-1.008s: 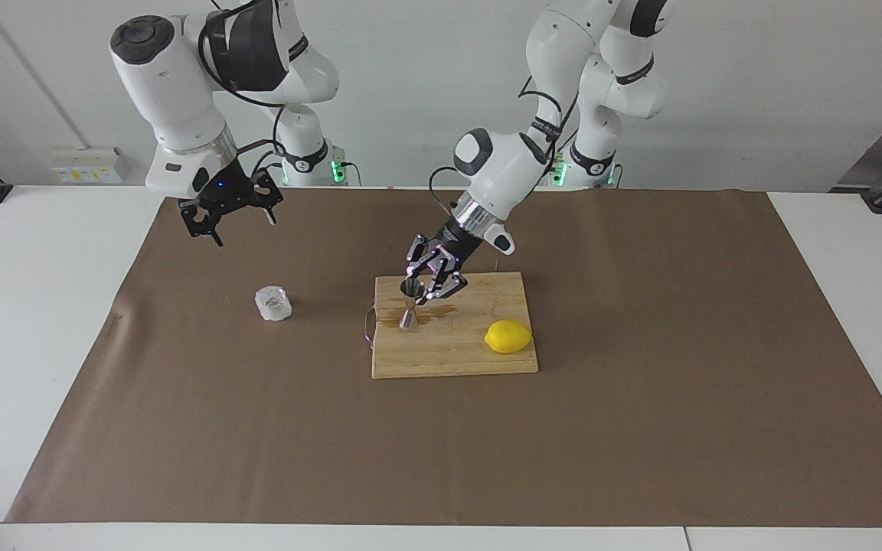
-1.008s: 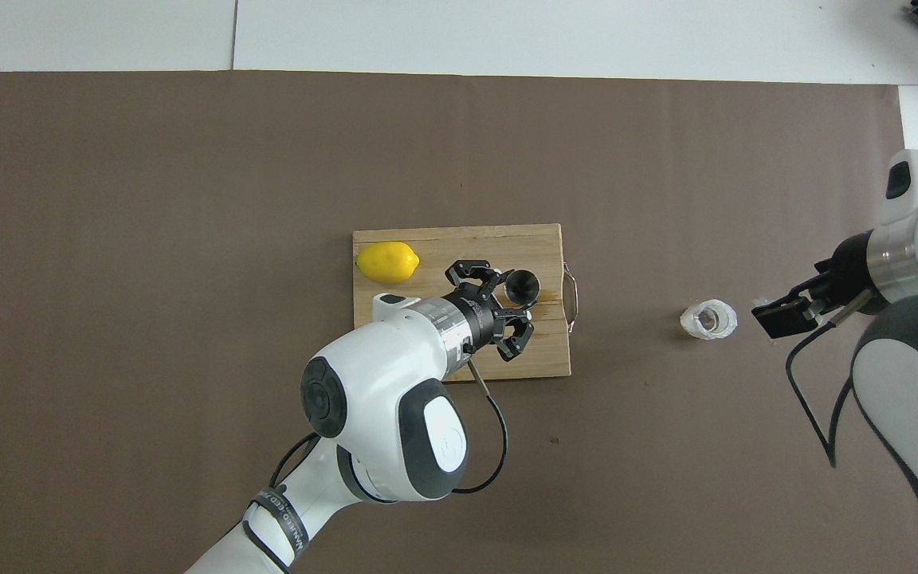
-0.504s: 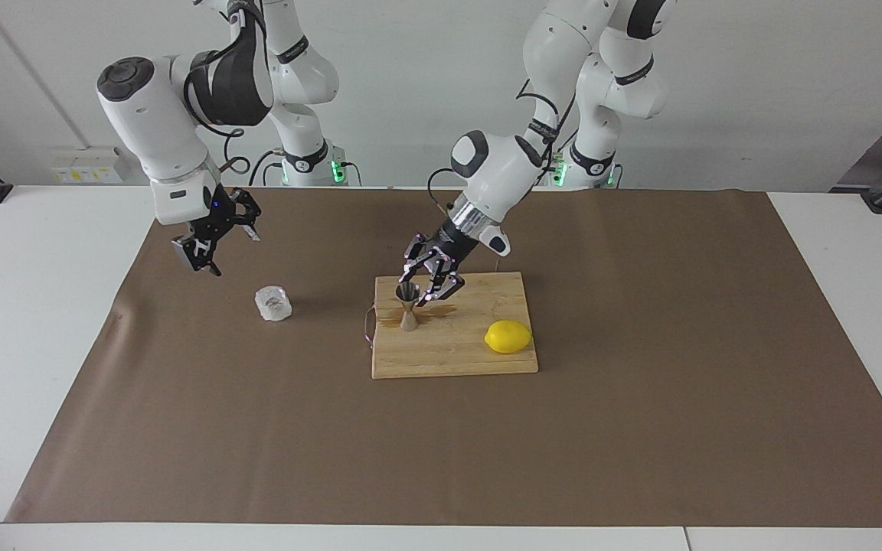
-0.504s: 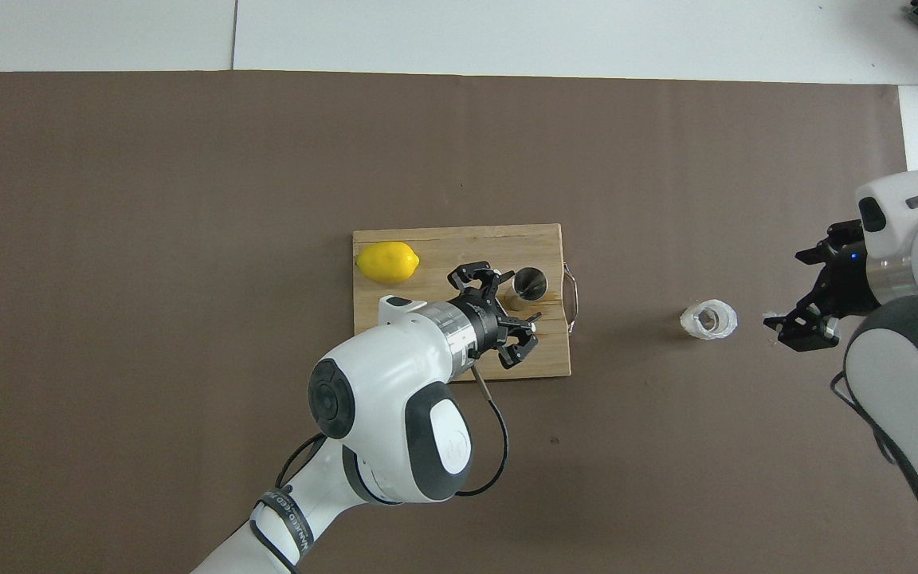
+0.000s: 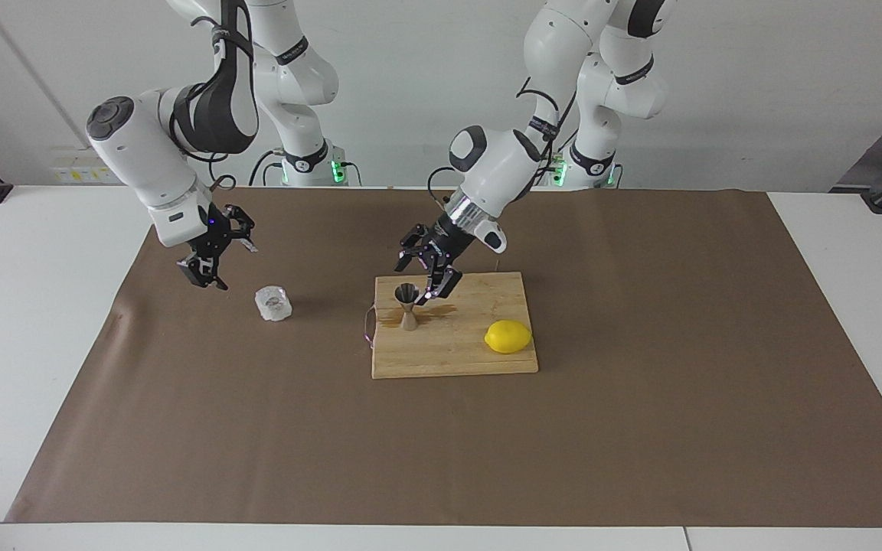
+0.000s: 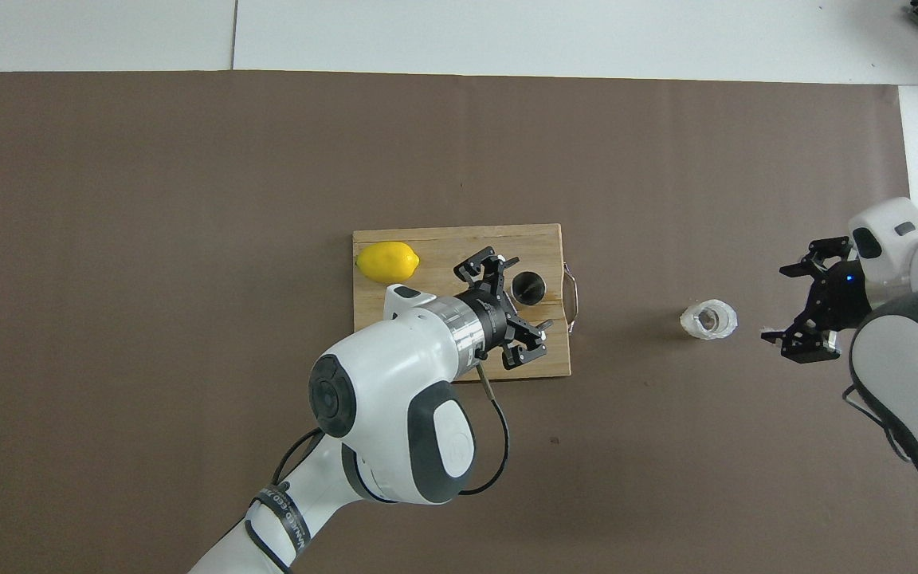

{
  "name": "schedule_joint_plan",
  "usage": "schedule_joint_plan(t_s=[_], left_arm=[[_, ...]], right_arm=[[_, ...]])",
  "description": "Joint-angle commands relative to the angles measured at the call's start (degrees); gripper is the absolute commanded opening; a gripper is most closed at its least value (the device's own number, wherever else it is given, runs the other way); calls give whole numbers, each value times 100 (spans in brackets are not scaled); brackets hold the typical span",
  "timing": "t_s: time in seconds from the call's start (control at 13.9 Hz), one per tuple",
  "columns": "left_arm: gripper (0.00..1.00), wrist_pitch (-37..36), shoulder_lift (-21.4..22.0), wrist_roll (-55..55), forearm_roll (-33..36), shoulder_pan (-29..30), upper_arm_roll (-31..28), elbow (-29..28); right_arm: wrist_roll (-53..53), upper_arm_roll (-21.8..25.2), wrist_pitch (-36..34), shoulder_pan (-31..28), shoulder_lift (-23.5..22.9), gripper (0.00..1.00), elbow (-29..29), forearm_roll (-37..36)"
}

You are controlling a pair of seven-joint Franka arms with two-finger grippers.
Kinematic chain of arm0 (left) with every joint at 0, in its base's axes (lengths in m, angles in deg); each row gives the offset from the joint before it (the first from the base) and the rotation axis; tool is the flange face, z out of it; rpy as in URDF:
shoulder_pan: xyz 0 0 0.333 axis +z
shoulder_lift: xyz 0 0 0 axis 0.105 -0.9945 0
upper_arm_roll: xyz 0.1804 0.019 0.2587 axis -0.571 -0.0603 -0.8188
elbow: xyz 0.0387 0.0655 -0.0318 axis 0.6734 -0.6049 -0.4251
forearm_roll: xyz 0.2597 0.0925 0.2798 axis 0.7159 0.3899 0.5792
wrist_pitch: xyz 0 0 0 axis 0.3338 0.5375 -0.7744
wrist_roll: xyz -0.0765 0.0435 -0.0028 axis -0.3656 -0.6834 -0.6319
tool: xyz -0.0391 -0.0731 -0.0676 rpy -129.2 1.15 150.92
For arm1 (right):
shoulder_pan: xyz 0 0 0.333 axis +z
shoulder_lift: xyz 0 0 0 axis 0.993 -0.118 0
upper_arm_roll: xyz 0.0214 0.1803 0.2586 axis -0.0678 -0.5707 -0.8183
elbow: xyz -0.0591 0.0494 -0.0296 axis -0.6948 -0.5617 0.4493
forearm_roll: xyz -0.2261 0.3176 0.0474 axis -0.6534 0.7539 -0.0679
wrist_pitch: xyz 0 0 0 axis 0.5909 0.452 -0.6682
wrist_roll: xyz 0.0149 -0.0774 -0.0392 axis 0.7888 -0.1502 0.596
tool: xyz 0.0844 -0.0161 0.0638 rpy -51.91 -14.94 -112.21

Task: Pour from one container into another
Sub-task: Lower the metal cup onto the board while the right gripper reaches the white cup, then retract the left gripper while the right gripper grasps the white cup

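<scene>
Now that the left gripper (image 5: 419, 277) has let go wide and lifted off the jigger (image 5: 408, 306) (upright on the cutting board (image 5: 479, 360)), the right gripper (image 5: 210, 259), open and empty, hangs at 3 o'clock of the glass cup (image 5: 273, 303), likely next pick.

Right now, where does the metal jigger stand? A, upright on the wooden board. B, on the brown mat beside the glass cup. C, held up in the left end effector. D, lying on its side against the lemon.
A: the jigger stands upright on the board, apart from the lemon, with the open left end effector beside it.
</scene>
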Motion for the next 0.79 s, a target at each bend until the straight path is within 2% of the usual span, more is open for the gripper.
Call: schedule_joint_plan(t_s=[0.0, 0.14, 0.36, 0.5, 0.72], left_arm=[[100, -564, 392, 85, 600, 113, -145, -47], [100, -1196, 576, 94, 1223, 376, -224, 5], [100, -1891, 727, 103, 2795, 615, -242, 110], [100, -2226, 744, 111, 3299, 720, -356, 251], [100, -2892, 936, 374, 3889, 1237, -348, 383]], right_arm=[[-1043, -31, 345, -259, -70, 100, 432, 668], [-1659, -40, 495, -347, -210, 100, 451, 766], [-2389, -31, 592, -514, -438, 100, 547, 1283], [-2751, -31, 610, -532, -562, 100, 548, 1407], [-3382, -31, 705, -646, -799, 100, 636, 2003]])
